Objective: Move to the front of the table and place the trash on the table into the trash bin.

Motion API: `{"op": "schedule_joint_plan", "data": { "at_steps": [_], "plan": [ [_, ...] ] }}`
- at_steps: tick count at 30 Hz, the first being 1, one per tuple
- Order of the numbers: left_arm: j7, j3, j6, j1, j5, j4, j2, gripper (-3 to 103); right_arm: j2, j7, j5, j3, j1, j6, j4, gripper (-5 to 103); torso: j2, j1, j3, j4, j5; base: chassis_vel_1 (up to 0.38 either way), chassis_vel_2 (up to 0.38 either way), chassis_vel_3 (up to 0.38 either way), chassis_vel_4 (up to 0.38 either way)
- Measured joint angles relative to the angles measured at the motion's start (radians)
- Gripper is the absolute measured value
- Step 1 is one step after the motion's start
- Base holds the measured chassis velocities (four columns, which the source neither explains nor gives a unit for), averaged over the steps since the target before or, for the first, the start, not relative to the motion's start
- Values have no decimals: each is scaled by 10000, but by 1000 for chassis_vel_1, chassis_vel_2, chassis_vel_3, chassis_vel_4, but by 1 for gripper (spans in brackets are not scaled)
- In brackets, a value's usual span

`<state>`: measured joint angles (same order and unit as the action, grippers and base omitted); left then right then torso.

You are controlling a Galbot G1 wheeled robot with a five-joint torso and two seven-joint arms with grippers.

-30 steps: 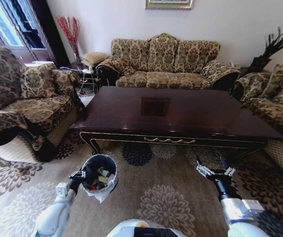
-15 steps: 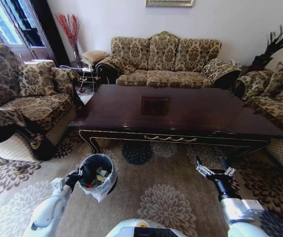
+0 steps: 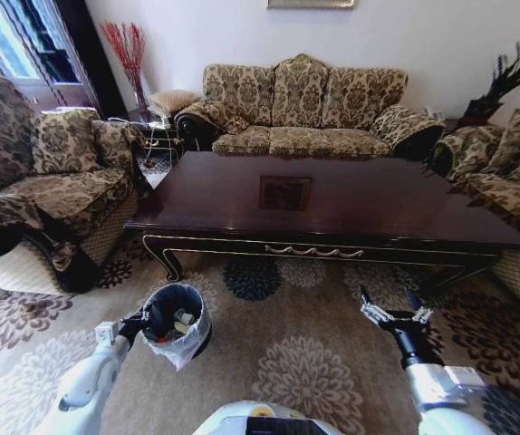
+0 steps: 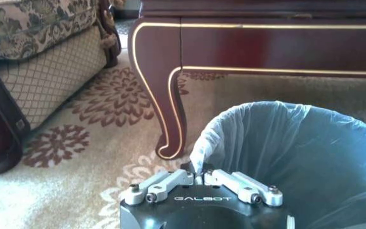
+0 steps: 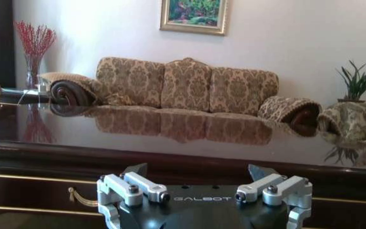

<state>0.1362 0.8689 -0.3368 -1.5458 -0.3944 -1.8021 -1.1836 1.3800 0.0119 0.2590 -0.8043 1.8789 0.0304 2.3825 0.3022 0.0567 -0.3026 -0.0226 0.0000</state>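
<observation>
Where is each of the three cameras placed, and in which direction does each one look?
Head view: on the robot's head, facing forward and down at the table; the left gripper grips the trash bin, the right gripper is open over the carpet.
Left wrist view: on the left arm, looking past its gripper at the trash bin's liner and a table leg.
Right wrist view: on the right arm, looking level over the open gripper across the tabletop to the sofa.
Shared: the table appears in all three.

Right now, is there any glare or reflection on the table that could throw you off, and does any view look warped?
Right wrist view: the glossy table mirrors the sofa and wall. Head view: the table shows soft sheen and one framed reflection; straight edges bow, so it is wide-angle distorted. Left wrist view: no glare.
</observation>
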Motion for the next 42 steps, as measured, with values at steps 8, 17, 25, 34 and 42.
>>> {"op": "schedule_joint_plan", "data": {
  "at_steps": [8,17,25,34,42],
  "plan": [
    [311,7,46,248,-163,486,211,3,0,0,0,0,0,0,0,100,-298,-120,177,-1,1,0,0,0,0],
    [350,-35,50,567,-211,878,373,3,0,0,0,0,0,0,0,100,-657,-209,447,0,0,0,0,0,0],
    [376,-59,51,681,-224,1106,446,3,0,0,0,0,0,0,0,100,-959,-314,646,-1,0,0,0,0,0],
    [396,-40,81,660,-232,1109,442,3,0,0,0,0,0,0,0,100,-1307,-404,902,-1,0,0,0,0,0],
    [391,-18,114,647,-262,1103,430,3,0,0,0,0,0,0,0,100,-1619,-469,1149,-1,0,0,0,0,0]
  ]
}}
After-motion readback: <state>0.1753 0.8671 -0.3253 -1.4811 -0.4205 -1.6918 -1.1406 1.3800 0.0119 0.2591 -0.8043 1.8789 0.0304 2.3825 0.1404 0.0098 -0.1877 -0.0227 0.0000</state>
